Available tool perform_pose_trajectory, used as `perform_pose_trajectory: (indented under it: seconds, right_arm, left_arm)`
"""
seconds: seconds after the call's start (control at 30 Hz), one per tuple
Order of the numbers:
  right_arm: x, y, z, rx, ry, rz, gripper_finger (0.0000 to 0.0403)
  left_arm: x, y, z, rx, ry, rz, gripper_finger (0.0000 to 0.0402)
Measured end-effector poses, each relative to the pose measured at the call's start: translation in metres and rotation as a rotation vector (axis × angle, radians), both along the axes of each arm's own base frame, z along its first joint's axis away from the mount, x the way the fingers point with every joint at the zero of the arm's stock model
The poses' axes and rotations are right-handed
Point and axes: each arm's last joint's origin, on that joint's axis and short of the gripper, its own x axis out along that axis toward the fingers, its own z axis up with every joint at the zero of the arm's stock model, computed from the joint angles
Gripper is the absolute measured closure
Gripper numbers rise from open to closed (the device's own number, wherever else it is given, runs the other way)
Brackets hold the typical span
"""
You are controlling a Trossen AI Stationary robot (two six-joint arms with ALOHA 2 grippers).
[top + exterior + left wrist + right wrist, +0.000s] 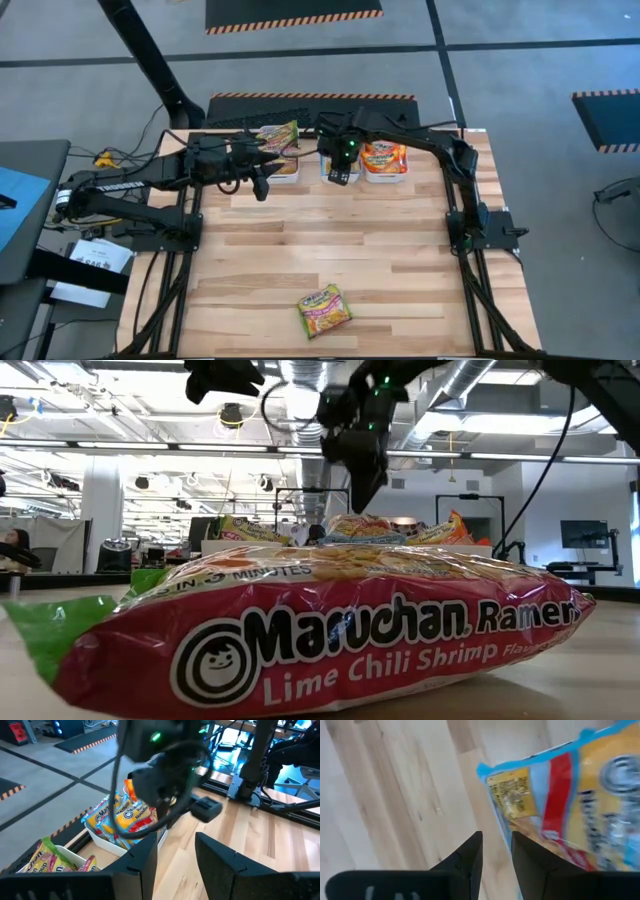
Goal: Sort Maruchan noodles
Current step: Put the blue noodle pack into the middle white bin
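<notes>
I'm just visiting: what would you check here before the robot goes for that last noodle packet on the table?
1. Right gripper empty: ok, fingers apart, nothing between them.
2. Blue-edged packet down in the middle bin: ok.
3. Left gripper empty: ok, hovering beside the left bin.
4. Lime Chili Shrimp packet lying flat and alone at the near edge: ok.
5. Table between bins and packet free: ok.

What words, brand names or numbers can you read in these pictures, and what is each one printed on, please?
"Maruchan Ramen" and "Lime Chili Shrimp": front of the near green-edged packet, low view.
"3 MINUTES": top of that same packet.
"Maruchan", partly legible: blue-edged packets in the bin, left wrist view.
Print on the packet under the right gripper: too blurred to read.
</notes>
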Motion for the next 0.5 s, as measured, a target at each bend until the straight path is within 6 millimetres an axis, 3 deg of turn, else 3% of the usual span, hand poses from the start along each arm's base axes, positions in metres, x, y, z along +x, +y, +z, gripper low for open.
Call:
perform_pose_trajectory:
  seconds: [0.27, 0.5]
  right_arm:
    - [0.003, -0.022, -0.031, 0.056, 0.059, -0.04, 0.0278]
    - [0.008, -0.032, -0.031, -0.048, 0.016, -0.098, 0.0278]
  left_arm:
    - [0.0, 0.0, -0.001, -0.001, 0.007, 0.0, 0.0285]
    - [-0.001, 0.0, -0.002, -0.002, 0.023, 0.005, 0.0285]
